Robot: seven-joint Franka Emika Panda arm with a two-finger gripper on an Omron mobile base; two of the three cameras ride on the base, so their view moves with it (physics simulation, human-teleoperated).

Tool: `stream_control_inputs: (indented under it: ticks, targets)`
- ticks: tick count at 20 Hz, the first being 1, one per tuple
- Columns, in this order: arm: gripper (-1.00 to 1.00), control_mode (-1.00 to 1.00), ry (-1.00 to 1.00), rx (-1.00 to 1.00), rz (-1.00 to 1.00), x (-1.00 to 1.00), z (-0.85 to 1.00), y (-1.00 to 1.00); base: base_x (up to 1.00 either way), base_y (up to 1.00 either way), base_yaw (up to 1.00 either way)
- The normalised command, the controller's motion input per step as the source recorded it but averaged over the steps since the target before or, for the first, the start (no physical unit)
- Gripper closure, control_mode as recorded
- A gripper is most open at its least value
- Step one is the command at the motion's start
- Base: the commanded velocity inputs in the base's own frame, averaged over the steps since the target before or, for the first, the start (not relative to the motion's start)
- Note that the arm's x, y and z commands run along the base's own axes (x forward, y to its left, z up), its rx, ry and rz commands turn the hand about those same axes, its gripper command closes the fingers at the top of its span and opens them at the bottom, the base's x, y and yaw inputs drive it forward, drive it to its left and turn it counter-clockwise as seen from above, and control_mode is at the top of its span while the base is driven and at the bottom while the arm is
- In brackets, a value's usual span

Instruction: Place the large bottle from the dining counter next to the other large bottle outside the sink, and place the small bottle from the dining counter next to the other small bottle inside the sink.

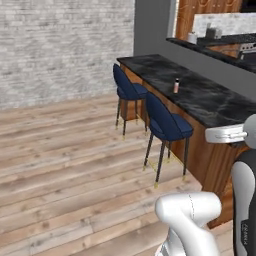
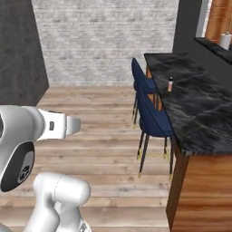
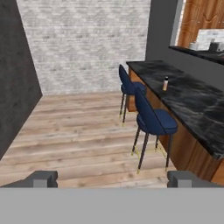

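The small bottle (image 1: 176,85) (image 2: 170,84) (image 3: 166,83), pale pink with a dark cap, stands upright on the dining counter (image 1: 205,100) (image 2: 199,106) (image 3: 197,105), near its stool-side edge. The counter has a black veined top and a wooden front. My gripper (image 3: 113,179) is open and empty, its two dark fingertips (image 3: 43,178) wide apart. It hangs over the wooden floor, well short of the counter and left of it. The large bottles and the sink are out of view.
Two blue stools (image 1: 167,125) (image 1: 130,89) (image 3: 153,120) stand along the counter's front. A second, higher counter (image 1: 220,42) behind it carries small pale items. A brick wall (image 2: 104,41) closes the far end and a dark wall (image 2: 20,50) the left. Open wooden floor (image 1: 65,165) lies left of the stools.
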Motion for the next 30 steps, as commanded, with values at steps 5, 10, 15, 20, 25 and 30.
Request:
stream_control_inputs:
  ticks: [5,10,15,20,25,30]
  targets:
    - [-1.00,1.00,0.00,0.00,0.00,0.00,0.00,0.00,0.00,0.01,-0.25]
    - [-1.00,1.00,0.00,0.00,0.00,0.00,0.00,0.00,0.00,0.00,-0.25]
    - [-1.00,1.00,0.00,0.00,0.00,0.00,0.00,0.00,0.00,0.00,-0.25]
    - [-1.00,1.00,0.00,0.00,0.00,0.00,0.00,0.00,0.00,0.00,-0.25]
    - [-1.00,1.00,0.00,0.00,0.00,0.00,0.00,0.00,0.00,0.00,-0.25]
    - [-1.00,1.00,0.00,0.00,0.00,0.00,0.00,0.00,0.00,0.00,-0.25]
